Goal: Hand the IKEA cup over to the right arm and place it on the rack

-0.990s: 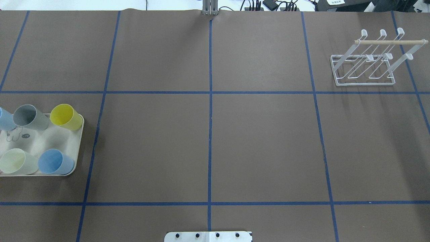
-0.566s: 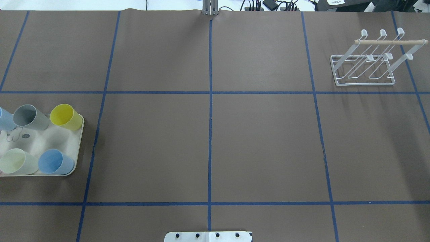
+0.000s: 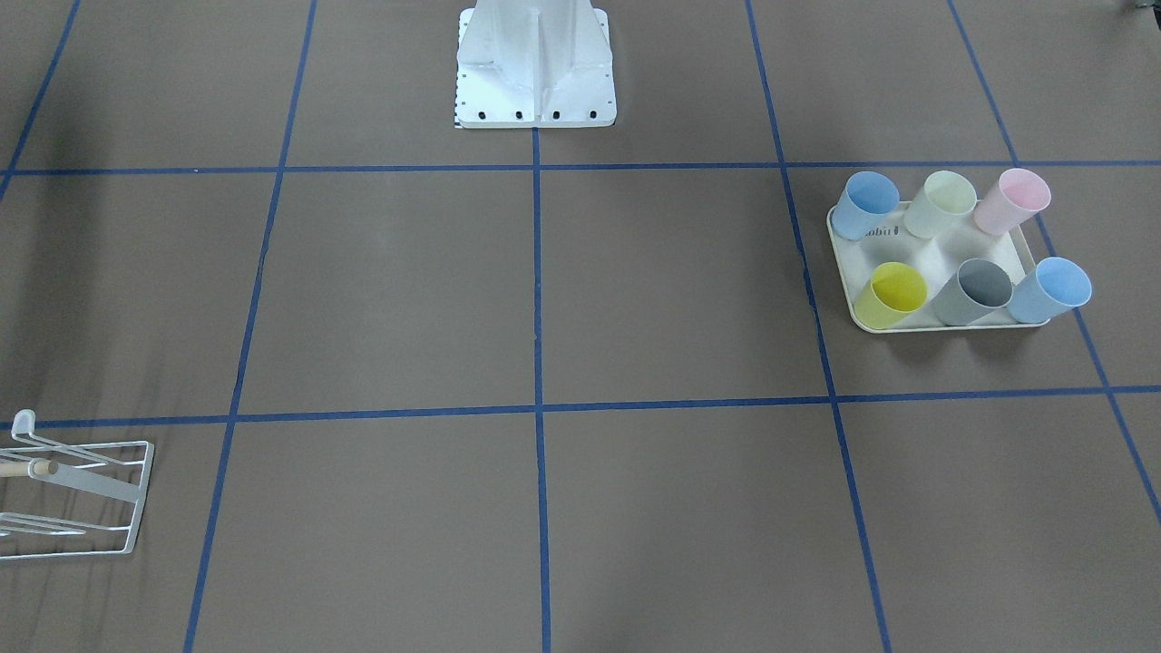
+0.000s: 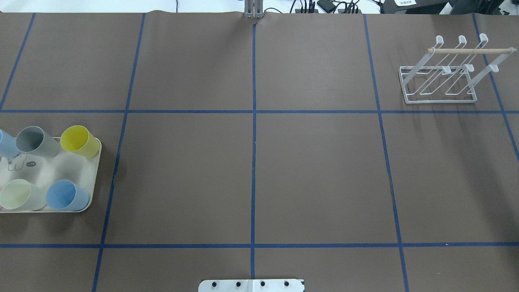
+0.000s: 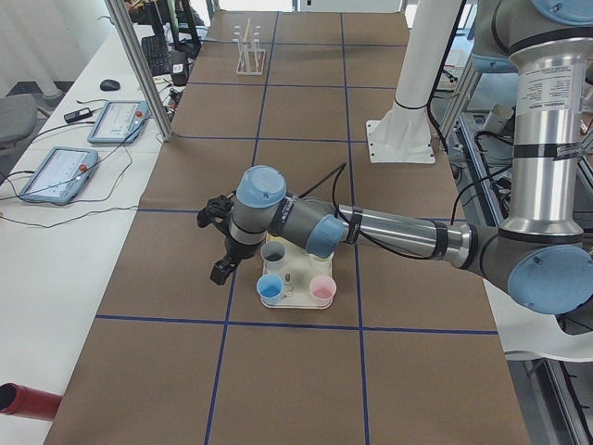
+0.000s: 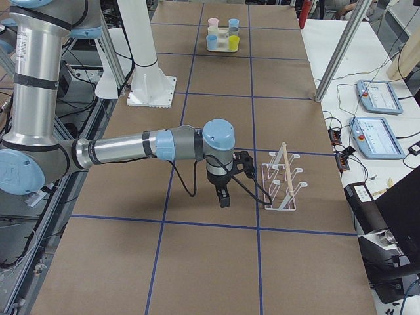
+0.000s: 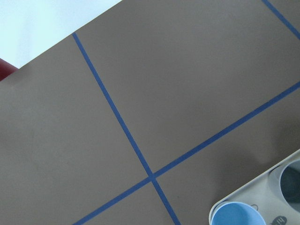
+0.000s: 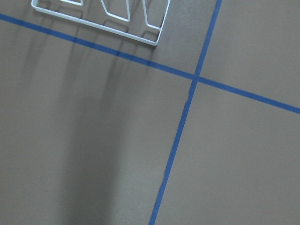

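Several IKEA cups stand upright in a cream tray (image 4: pixel 61 166) at the table's left: yellow (image 4: pixel 80 140), grey (image 4: pixel 36 141), blue (image 4: pixel 67 195) and pale green (image 4: pixel 20 194). The front-facing view adds a pink cup (image 3: pixel 1011 201). The white wire rack (image 4: pixel 440 77) with its wooden dowel stands far right and holds no cup. My left gripper (image 5: pixel 220 269) hovers just beside the tray; whether it is open or shut I cannot tell. My right arm's gripper (image 6: pixel 223 197) hangs over the table near the rack (image 6: pixel 282 180); its state I cannot tell either. Neither gripper shows in the overhead view.
The brown table cover is marked with blue tape lines. The robot's white base plate (image 4: pixel 251 285) sits at the near middle edge. Tablets and cables (image 6: pixel 377 98) lie on a side bench beyond the table, with a metal post (image 5: pixel 139 65) at its edge.
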You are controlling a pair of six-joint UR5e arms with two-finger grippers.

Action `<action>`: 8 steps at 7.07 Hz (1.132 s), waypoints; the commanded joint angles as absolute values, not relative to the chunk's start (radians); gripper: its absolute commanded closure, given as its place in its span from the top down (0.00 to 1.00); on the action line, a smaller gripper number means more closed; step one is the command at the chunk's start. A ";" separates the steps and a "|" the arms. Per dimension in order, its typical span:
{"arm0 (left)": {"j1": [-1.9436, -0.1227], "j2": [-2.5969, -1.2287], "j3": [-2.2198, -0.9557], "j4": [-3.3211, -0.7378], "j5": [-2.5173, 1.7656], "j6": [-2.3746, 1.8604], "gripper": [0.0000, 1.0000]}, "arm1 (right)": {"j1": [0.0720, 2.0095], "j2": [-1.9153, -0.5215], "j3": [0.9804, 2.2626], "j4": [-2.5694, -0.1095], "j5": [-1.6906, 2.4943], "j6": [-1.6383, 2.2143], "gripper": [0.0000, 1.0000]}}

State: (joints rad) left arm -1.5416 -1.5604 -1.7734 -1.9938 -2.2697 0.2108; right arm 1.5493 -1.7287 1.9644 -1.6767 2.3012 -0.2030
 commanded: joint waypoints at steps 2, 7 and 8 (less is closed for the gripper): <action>-1.542 -1.589 -1.753 -2.137 -2.279 0.212 1.00 | 1.531 -1.688 2.065 -1.678 2.298 -0.208 0.99; -1.468 -1.572 -1.743 -2.218 -2.280 0.212 1.00 | 1.517 -1.632 2.088 -1.677 2.500 -0.152 0.99; -1.467 -1.568 -1.703 -2.264 -2.279 0.210 1.00 | 1.481 -1.631 2.114 -1.675 2.494 -0.080 0.99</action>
